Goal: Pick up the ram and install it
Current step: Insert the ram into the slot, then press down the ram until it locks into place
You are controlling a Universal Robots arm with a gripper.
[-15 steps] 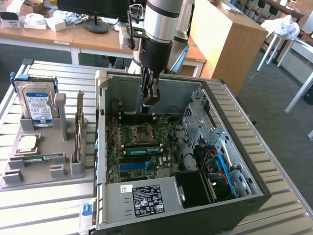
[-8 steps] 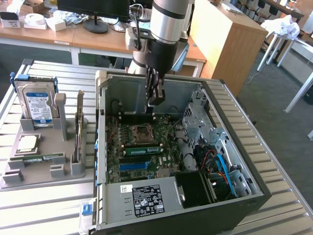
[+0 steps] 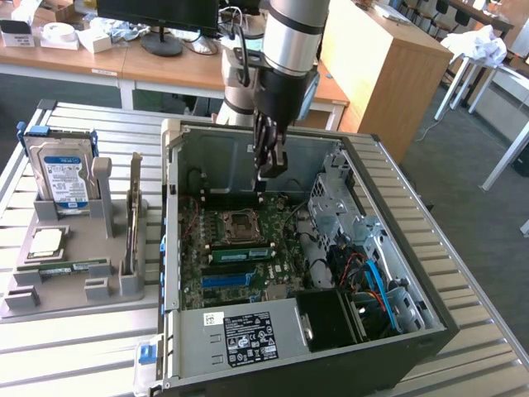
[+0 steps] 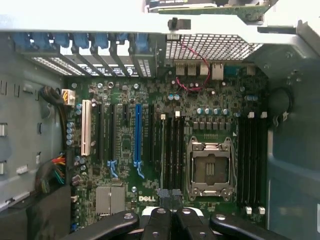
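A green ram stick (image 3: 240, 252) stands on edge in a slot of the motherboard (image 3: 194, 285), just in front of the empty processor socket (image 3: 240, 223). The wrist view shows the ram (image 4: 162, 150) edge-on as a thin pale line among the black slots beside the socket (image 4: 208, 167). My gripper (image 3: 264, 180) hangs inside the open computer case (image 3: 397, 207), above the back of the board and clear of the stick. Its dark fingers (image 4: 159, 220) are pressed together, so the gripper (image 4: 170, 210) is shut with nothing between them.
On the exterior view's left, a grey holder (image 3: 21, 299) carries a hard drive (image 3: 64, 174), a silver processor chip (image 3: 45, 241), a thin green strip (image 3: 70, 266) and an upright card (image 3: 132, 223). Cables (image 3: 372, 277), a metal drive cage (image 3: 331, 198) and a blue slot (image 4: 138, 135) crowd the case.
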